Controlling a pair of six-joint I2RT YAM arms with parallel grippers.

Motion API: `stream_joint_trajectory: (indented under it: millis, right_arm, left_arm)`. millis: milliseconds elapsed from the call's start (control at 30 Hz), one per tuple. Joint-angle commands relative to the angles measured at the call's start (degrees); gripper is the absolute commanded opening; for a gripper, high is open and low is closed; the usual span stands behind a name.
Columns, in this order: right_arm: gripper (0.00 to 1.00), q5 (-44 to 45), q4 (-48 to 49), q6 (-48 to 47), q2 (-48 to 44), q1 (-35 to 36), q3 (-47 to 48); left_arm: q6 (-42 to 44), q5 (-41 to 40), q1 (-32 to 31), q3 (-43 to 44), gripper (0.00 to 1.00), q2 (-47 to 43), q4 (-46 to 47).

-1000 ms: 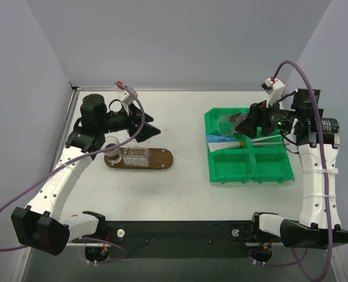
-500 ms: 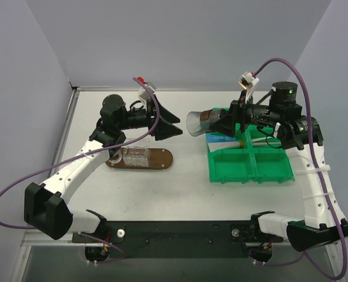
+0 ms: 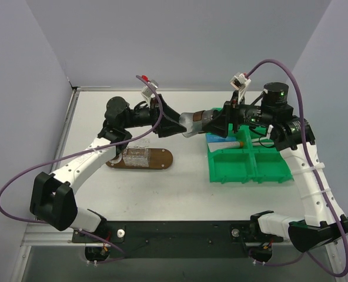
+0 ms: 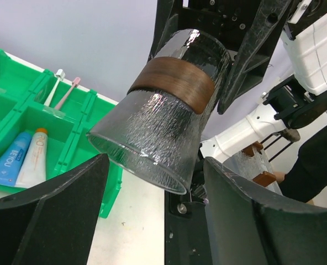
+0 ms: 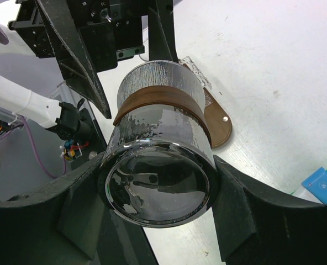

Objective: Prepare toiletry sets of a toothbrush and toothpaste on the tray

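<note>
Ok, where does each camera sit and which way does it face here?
Top external: above and behind the robot, looking down at the table; left arm and right arm show.
Left wrist: on the left arm, facing the green bin; the left fingers show.
Right wrist: on the right arm, facing the tray; the right fingers show.
All three share the glass cup held by the right end effector.

glass cup (image 4: 158, 121) in right end effector (image 5: 158, 185) blocking gap between left end effector's (image 4: 155, 163) fingers, tray's (image 3: 162, 158) right end uncovered
</note>
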Motion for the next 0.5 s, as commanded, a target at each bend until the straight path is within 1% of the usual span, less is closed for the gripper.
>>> stream_joint_trajectory:
  millis: [0,33,67,167,200,300,333,400,467]
  right_arm:
    - [0.00,-2.5,8.3,1.0,-1.2,1.1,-0.9]
    - [0.00,-2.3,8.5,1.0,-1.3,1.3,-1.2]
    - [0.00,-2.3,8.9,1.0,-1.2,1.3,-1.6]
    - [0.00,-2.4,10.5,1.6,-1.3,1.7,-2.7]
    - [0.00,-2.4,10.8,1.7,-1.4,1.7,-2.9]
    - [0.00,-2.3,11.4,1.8,-1.4,2.1,-3.6]
    - [0.00,-2.2,11.8,1.9,-1.4,2.2,-3.8]
    - [0.00,-2.1,12.3,1.8,-1.4,2.4,-4.2]
    - [0.00,-2.1,12.8,1.7,-1.4,2.6,-4.6]
  left_arm:
    - [-5.3,1.3,-0.9,-0.7,0.77,0.6,9.2]
    - [-6.4,1.4,-1.1,-0.9,0.75,0.8,10.7]
    - [-7.0,1.4,-1.3,-1.4,0.71,0.8,11.4]
    - [-8.7,1.7,-1.8,-1.9,0.66,1.0,13.6]
    - [-8.9,1.8,-1.8,-2.0,0.61,1.1,13.8]
    - [-9.7,1.8,-1.9,-2.3,0.56,1.0,14.7]
    - [-10.5,1.8,-2.0,-2.5,0.51,1.1,15.1]
    - [-11.3,1.9,-2.1,-2.6,0.47,1.2,15.9]
    - [-12.5,1.8,-2.2,-2.8,0.39,1.2,17.0]
